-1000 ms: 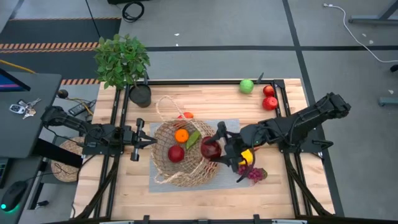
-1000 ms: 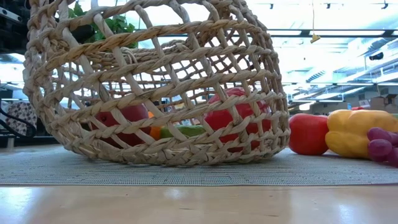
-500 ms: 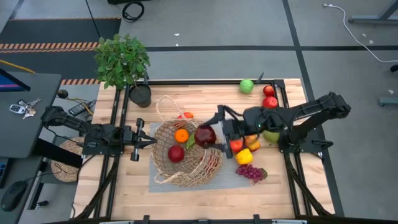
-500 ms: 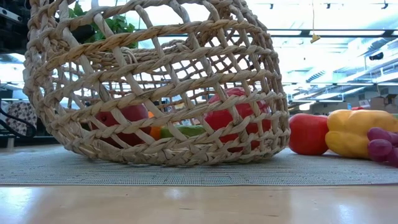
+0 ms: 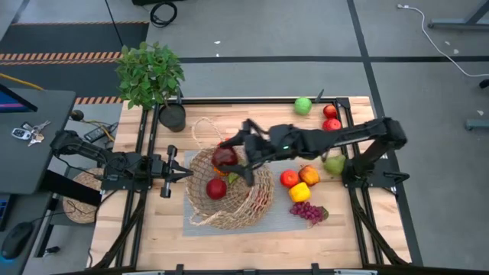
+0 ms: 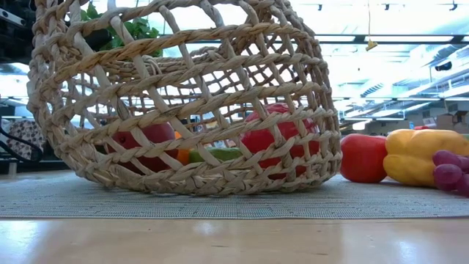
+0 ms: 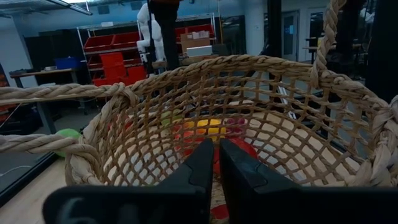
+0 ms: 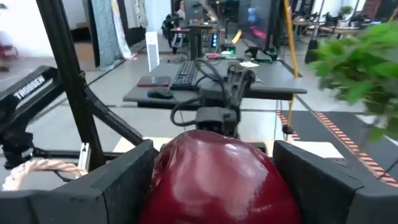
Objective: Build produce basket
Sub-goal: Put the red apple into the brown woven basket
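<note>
1. Swinging across from the basket's right rim, the right hand [image 5: 231,158] now hangs over the far left part of the basket [image 5: 260,200], carrying its load with it; a second ago it sat low beside the yellow piece [image 5: 300,191] and grapes [image 5: 309,213] on the mat.

2. Clamped between the right hand's two dark fingers is a dark red apple [image 8: 217,177], which fills the space between them in the right wrist view; the grip is wide but firm on the fruit.

3. Directly beneath the held apple lies the open mouth of the basket, which rests on a grey mat [image 5: 195,221] on the wooden surface [image 5: 252,118]. By this reading the apple is above the opening, not outside the rim, so the coming move looks like a straight release or a short drop downward.

4. Already inside the basket are a red apple [image 5: 216,188] and a green piece, seen through the weave from table height alongside another red fruit [image 6: 278,139].

5. Waiting outside, to the basket's right, are a red fruit [image 5: 289,178], an orange-red fruit [image 5: 309,175], the yellow piece, the grapes and a green pear [image 5: 334,164]; a green apple [image 5: 303,105] and two red ones [image 5: 330,119] sit near the far edge.

6. Pointing at the basket's left wall, the left hand [image 5: 174,173] idles with its fingers pressed together, empty. The right arm is clearly the nearer one to the remaining produce.
</note>
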Controlling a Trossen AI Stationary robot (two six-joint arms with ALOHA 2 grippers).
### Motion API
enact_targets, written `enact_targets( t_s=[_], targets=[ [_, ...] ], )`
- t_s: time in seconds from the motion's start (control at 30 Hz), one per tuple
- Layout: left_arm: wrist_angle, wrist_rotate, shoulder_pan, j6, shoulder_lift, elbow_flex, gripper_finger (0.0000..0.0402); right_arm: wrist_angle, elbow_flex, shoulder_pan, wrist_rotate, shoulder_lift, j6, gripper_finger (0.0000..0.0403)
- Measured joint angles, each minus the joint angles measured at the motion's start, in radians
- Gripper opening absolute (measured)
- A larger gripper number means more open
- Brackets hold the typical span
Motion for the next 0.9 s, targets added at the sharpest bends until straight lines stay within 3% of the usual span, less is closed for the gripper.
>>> enact_targets(
  t_s=[0.17,0.33,0.9],
  targets=[
    [0.0,0.0,0.0,0.0,0.0,0.0,0.0028,-0.065,0.171,0.004,0.0,0.125,-0.048,0.0327],
    [-0.001,0.0,0.0,0.0,0.0,0.0,0.0032,-0.146,0.258,0.005,0.013,0.196,-0.026,0.0327],
    [0.0,0.0,0.0,0.001,0.0,0.0,0.0033,-0.231,0.263,0.044,0.055,0.199,0.009,0.0327]
  ],
)
